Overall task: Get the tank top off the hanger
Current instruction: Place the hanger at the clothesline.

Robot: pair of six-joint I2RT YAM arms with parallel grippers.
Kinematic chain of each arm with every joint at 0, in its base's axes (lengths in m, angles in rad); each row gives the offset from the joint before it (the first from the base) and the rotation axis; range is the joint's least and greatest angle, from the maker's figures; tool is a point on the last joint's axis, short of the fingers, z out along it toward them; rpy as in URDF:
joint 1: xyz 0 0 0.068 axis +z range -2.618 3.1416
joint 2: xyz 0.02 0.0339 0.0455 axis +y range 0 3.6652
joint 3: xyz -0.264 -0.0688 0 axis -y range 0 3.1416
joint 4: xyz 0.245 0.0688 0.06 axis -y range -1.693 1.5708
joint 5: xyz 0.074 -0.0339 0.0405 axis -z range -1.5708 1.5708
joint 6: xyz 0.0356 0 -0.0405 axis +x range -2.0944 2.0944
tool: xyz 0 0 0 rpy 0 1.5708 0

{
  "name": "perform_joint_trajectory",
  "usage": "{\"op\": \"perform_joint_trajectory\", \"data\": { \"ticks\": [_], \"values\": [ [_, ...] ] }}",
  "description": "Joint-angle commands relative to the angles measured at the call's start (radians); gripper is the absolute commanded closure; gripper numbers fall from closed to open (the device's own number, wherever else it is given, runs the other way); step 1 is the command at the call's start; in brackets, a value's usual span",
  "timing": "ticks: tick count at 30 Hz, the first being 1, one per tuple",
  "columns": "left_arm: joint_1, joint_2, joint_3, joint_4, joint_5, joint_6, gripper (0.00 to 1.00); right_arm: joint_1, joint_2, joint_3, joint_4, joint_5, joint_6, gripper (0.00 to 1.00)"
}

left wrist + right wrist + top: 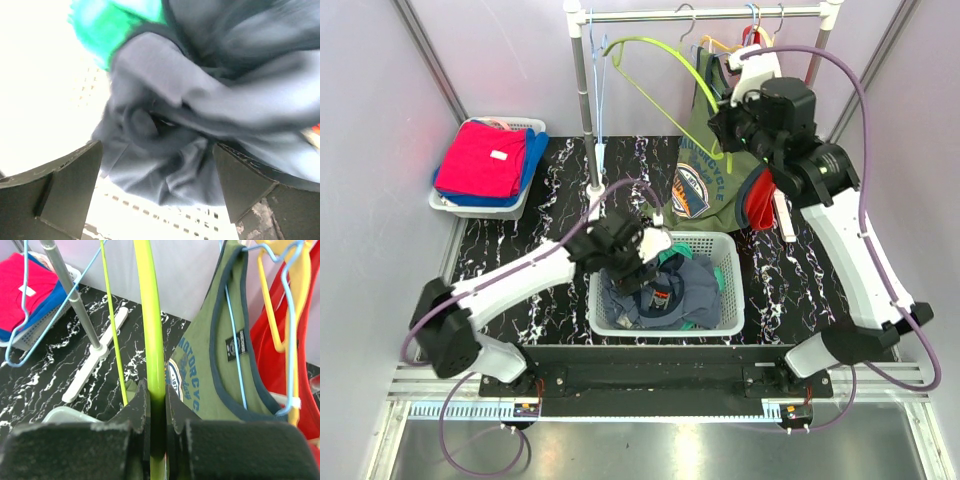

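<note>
Down in the white basket (733,300) the grey tank top (672,292) lay bunched, off the lime hanger (655,100), under the left gripper (645,275), jaws wide apart and empty. Right gripper (728,128) was clamped on the hanger arm below the rail (720,14). Likely best: lift left straight up without snagging cloth; right holds firm.
</note>
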Motion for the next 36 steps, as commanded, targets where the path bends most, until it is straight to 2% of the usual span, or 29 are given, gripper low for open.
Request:
{"op": "perform_joint_trajectory", "data": {
  "ticks": [1, 9, 14, 18, 29, 36],
  "values": [
    [-0.004, -0.159, 0.200, -0.085, 0.056, -0.018, 0.01, 0.066, 0.056, 0.125, 0.033, 0.126, -0.054, 1.00],
    [-0.002, -0.248, 0.488, -0.305, 0.186, -0.010, 0.01, 0.158, 0.238, 0.371, -0.079, 0.336, -0.118, 1.00],
    [-0.002, -0.265, 0.622, -0.354, 0.189, -0.014, 0.01, 0.175, 0.324, 0.513, -0.128, 0.376, -0.117, 1.00],
    [-0.001, -0.277, 0.734, -0.388, 0.169, -0.007, 0.01, 0.190, 0.358, 0.558, -0.126, 0.434, -0.141, 1.00],
    [0.004, -0.319, 0.822, -0.402, 0.108, -0.023, 0.01, 0.304, 0.496, 0.621, -0.059, 0.595, -0.250, 1.00],
    [0.007, -0.337, 0.835, -0.396, 0.073, -0.012, 0.01, 0.324, 0.541, 0.659, -0.028, 0.647, -0.259, 1.00]
  ]
}}
